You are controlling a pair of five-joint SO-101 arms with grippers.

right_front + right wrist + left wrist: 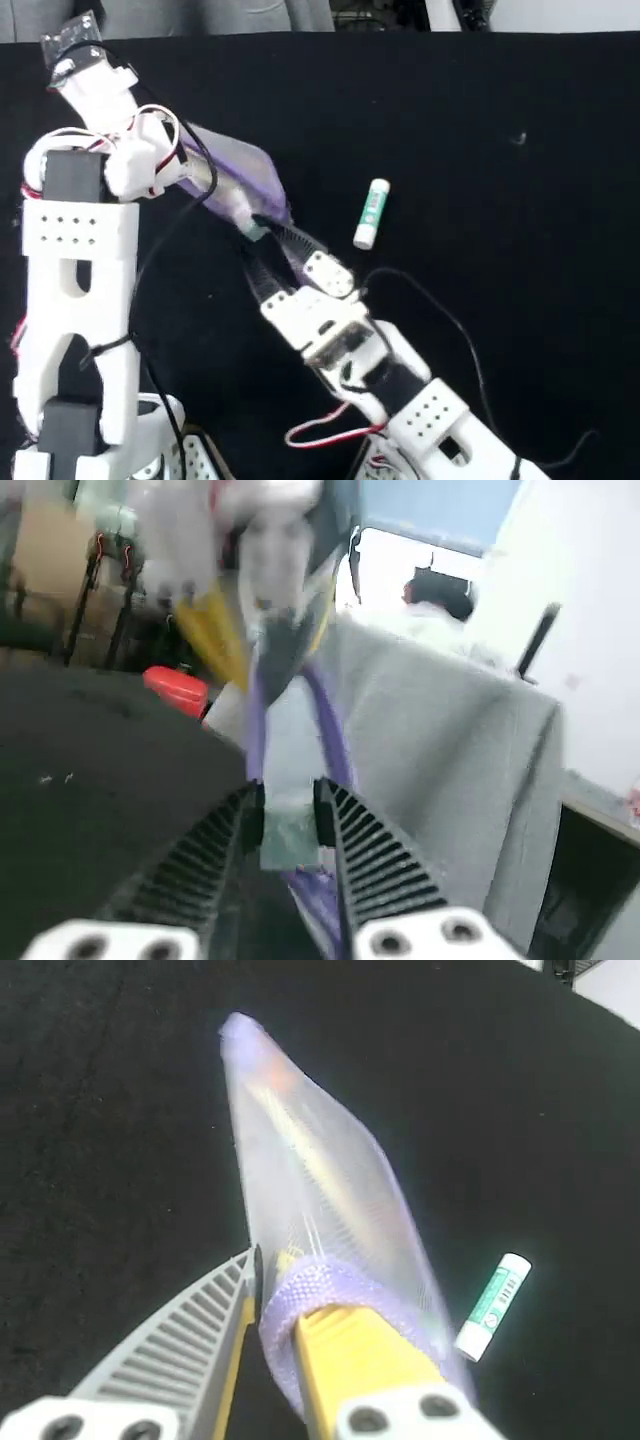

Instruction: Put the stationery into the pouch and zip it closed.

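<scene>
In the upper left of the high view, the left gripper (274, 1282) had its fingers (340, 1355) clamped on the rim of the purple pouch (238, 176). Near frame centre, the right gripper (288, 802) pinched a small pale item (288, 832) at the pouch's mouth. A glue stick (371, 213) lay on the worktop (540, 200) to the pouch's right. A clean insertion likely needed a push in line with the pouch's length while the left grip stayed firm

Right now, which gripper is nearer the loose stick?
Right. The right gripper holds a small item at the pouch mouth, near the stick; the left gripper holds its far end.
</scene>
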